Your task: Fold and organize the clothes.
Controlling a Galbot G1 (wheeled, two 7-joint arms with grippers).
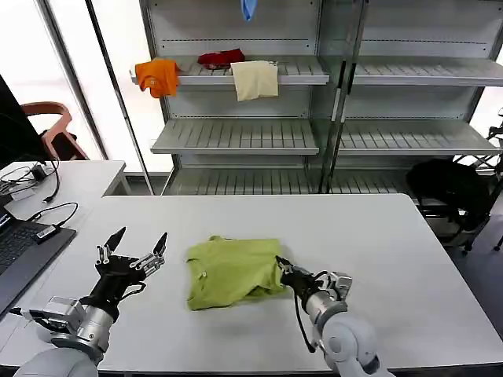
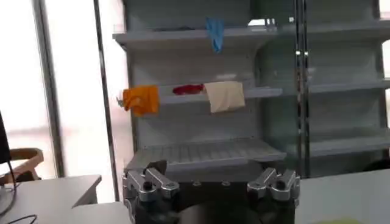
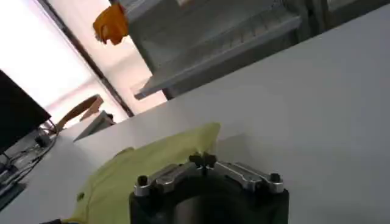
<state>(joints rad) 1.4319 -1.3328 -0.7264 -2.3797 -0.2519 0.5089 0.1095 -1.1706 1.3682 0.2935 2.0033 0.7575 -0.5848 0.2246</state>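
so the lime-green t-shirt (image 1: 233, 271) is lying on the white worktop (image 1: 393, 259) roughly in the middle, a bit toward the near edge, bunched into a rough square with the fabric rumpled and the edge at its 5 o'clock side tucked under a little. the right pincer (image 1: 281, 265) sits at the shirt's 3 o'clock edge, its fingers pinched together right at the hem, so it looks clamped on the cloth there. in the right wrist view the right pincer's tips (image 3: 203, 161) meet in a point at the edge of the green fabric (image 3: 140, 170), with bare worktop (image 3: 304, 109) stretching off past it.

the left pincer (image 1: 138, 248) is over at the shirt's 9 o'clock, well clear of it, held high above the worktop with its two dark fingers spread wide and pointing up toward 12 o'clock, gripping nothing. in the left wrist view the finger bases (image 2: 149, 182) are set far apart.

behind the worktop at 12 o'clock there's a grey shelf unit (image 1: 236, 133) with an orange garment (image 1: 157, 76), a red one (image 1: 221, 56) and a cream one (image 1: 255, 79) draped on it, plus a blue cloth (image 1: 248, 9) hanging higher up. a laptop (image 1: 20, 251) and cables sit at the far 9 o'clock side
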